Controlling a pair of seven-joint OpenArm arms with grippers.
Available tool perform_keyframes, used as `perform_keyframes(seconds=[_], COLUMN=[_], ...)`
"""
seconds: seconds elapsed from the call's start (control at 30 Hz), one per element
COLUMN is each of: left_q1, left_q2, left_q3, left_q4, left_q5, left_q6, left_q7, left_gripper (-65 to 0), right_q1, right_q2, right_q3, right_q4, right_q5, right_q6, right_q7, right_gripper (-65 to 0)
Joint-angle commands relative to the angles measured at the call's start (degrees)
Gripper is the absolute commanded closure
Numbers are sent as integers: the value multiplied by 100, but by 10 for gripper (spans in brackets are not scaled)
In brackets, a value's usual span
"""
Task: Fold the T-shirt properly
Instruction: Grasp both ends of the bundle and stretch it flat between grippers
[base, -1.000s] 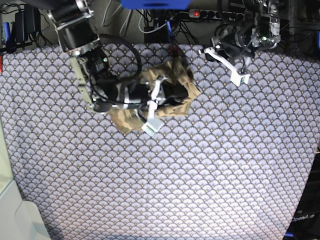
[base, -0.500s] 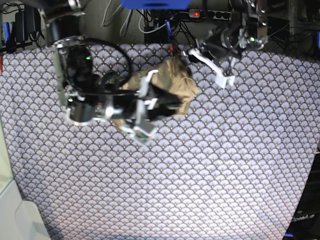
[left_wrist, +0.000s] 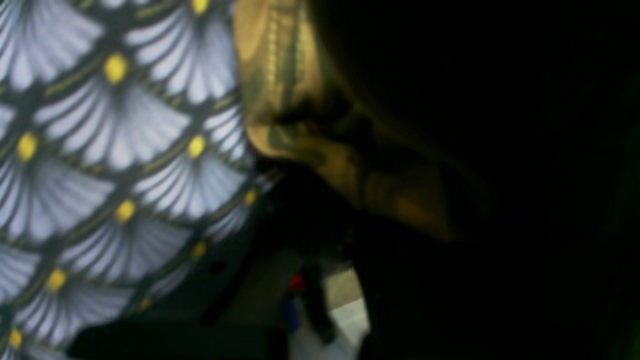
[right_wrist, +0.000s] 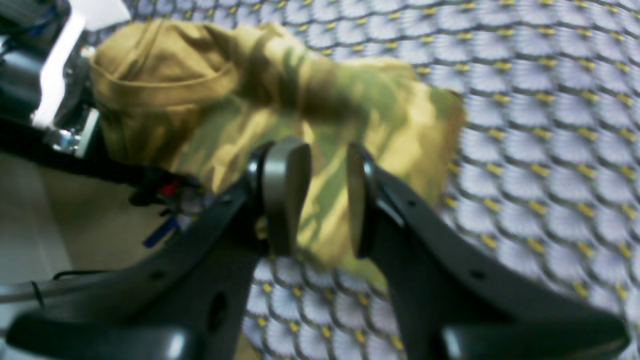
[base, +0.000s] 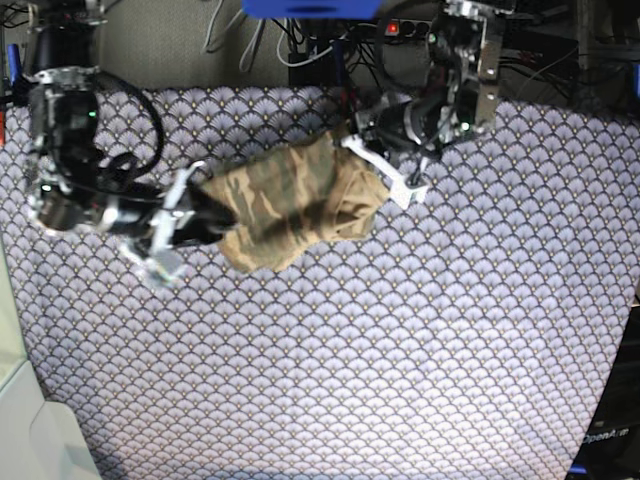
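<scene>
Base view showed one T-shirt (base: 290, 200), a bunched camouflage heap lying on the purple scallop-patterned table cloth (base: 400, 360) toward the far edge, between the two grippers. By the look of it, the fold was barely started: no flat panel, no squared edge, sleeves lost in the bundle, so the step in hand seemed to be spreading the shirt out.

One right gripper (right_wrist: 320, 195) stood at the heap's near-left end. Its jaws were parted, nothing between the pads (right_wrist: 285, 190), with the camouflage cloth just beyond the tips rather than inside them.

One left gripper (base: 385, 170) sat against the opposite end of the heap, its pale bracket over the cloth. Whether its jaws were open or closed could not be told; the left wrist view was mostly dark, with a hem of the shirt just ahead of the lens.

Next, I judged, each gripper needed a firm pinch on a separate edge or corner, then a pull apart to flatten the shirt.
</scene>
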Motion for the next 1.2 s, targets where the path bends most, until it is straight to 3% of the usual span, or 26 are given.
perform_keyframes(seconds=[0.0,0.13,0.33,0.43,0.63,0.87,0.97,1.17], left_q1=[-204,-547,-828,-977,-1197,-1373,-1514,-2015], left_q2=[47,55,3,-6,-6,-6,-6,47], left_q3=[13,-22,-31,-22,-4,-31,-31,-4], left_q4=[-20,-284,-662,-987,-1506,-1699,-1717,-2262], left_q5=[-53,-53,-44,-44,-44,-44,-44,-44], left_q6=[-15,-15,-15,-15,-15,-15,-15,-15], left_q7=[-52,-61,-465,-615,-975,-1002,-1002,-1151], left_gripper=[-3,-3,-3,-3,-3,-3,-3,-3], right_q1=[70,26,184,430,1336,2259,2391,1872], right_q2=[81,292,380,380,371,362,266,231], right_q3=[132,492,703,457,-414,-1249,-1284,-1275], right_q4=[88,17,-959,-1451,-2242,-3499,-4088,-3807], right_q5=[78,69,69,-142,-1179,-2208,-2313,-2305], right_q6=[21,21,21,21,21,21,21,21], right_q7=[86,86,226,525,930,1791,2046,2020], right_gripper=[-155,-155,-155,-155,-155,-155,-155,-154])
